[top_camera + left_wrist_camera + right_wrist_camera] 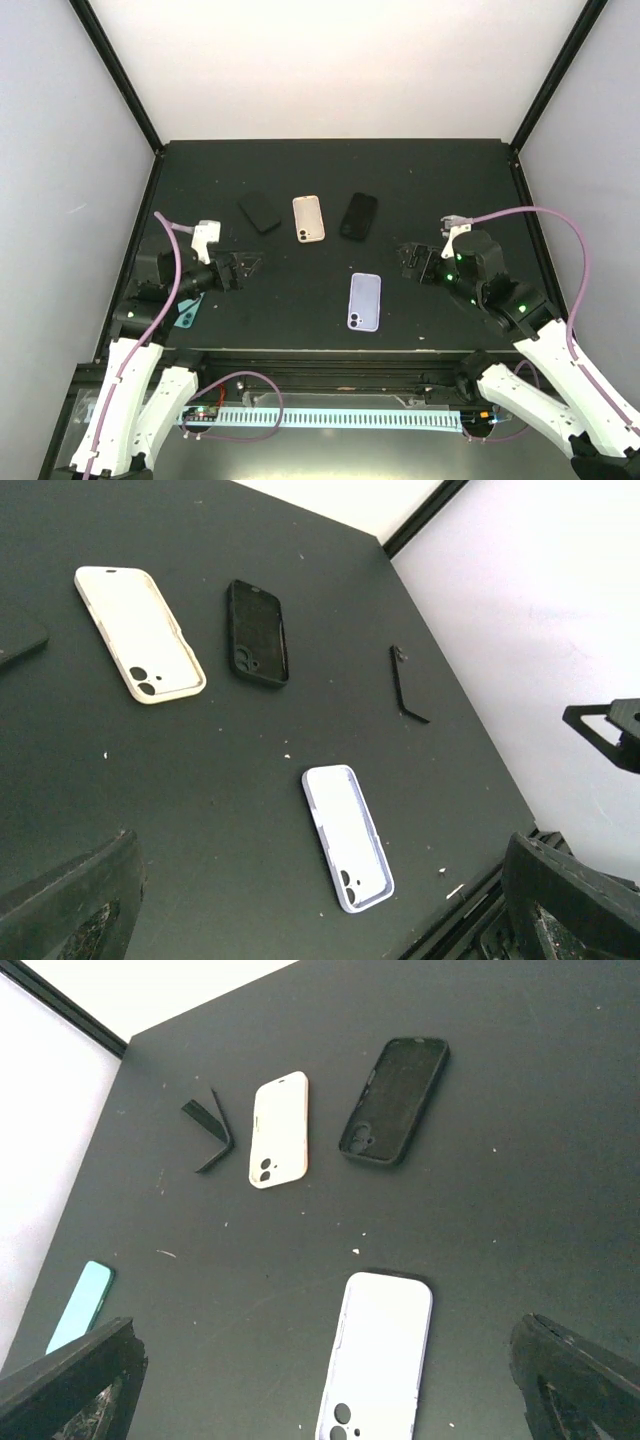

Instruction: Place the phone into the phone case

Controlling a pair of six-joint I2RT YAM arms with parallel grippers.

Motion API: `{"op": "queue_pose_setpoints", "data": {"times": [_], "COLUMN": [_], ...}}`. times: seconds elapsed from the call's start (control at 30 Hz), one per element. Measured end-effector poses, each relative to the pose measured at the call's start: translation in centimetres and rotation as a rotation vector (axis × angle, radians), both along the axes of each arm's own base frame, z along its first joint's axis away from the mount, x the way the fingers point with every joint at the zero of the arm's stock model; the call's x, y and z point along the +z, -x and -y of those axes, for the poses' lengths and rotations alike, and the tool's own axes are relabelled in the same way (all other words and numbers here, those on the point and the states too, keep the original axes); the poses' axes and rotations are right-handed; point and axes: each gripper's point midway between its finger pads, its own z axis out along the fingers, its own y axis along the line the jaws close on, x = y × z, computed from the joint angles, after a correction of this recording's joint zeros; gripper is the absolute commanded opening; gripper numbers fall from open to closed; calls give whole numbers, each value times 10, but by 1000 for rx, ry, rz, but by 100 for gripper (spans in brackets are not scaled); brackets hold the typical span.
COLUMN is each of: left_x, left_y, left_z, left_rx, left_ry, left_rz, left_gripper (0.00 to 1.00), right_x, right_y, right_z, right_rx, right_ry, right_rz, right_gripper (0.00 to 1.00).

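Phone, apparently the teal slab, lies flat at the lower left of the top view, beside the left arm's wrist and outside every case. Three cases lie open side up and empty on the table. A cream case and a black case sit in a row across the middle, and a lavender case lies below them near the front edge. A flat black slab sits left of the cream case; whether it is a phone or a case I cannot tell. Both arms reach high over the table from the lower corners. The left gripper and right gripper point inward toward each other, each spread wide and holding nothing.

The left wrist view has its fingers far apart at the bottom corners. The lavender case lies between them, with the cream and black cases above. Only a corner of the black slab shows at the left edge, and the phone is out of frame.

The right wrist view, its fingers likewise splayed, catches the phone at the lower left edge along with the three empty cases.
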Motion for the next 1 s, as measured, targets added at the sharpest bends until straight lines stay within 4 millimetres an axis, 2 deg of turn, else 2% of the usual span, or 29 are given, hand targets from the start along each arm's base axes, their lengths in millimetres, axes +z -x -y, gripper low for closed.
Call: {"op": "queue_pose_setpoints", "data": {"times": [0.2,0.5,0.6,0.7,0.87,1.0], "left_x": [2,-7,-8,-8,-10,-12], "left_y": [-2,-8,-8,-8,-5,-2], "left_z": [1,0,0,0,-1,-5], "left_rx": [-2,14,13,7,-2,10], "left_ry": [8,11,8,-3,-41,-62], "left_rz": [5,-46,-48,-38,-16,12], "left_gripper": [99,99,99,99,99,99], "right_x": [-12,-23,-39,-64,-105,-121], "right_y": [-7,-34,-48,-63,-88,-104], "right_z": [6,29,35,44,74,103], "right_rx": [-35,-131,-160,-188,-272,-348], "right_ry": [64,305,378,442,508,513], "right_rz": [-19,-22,-69,-146,-283,-335], "right_gripper": [100,100,99,94,84,83]}}
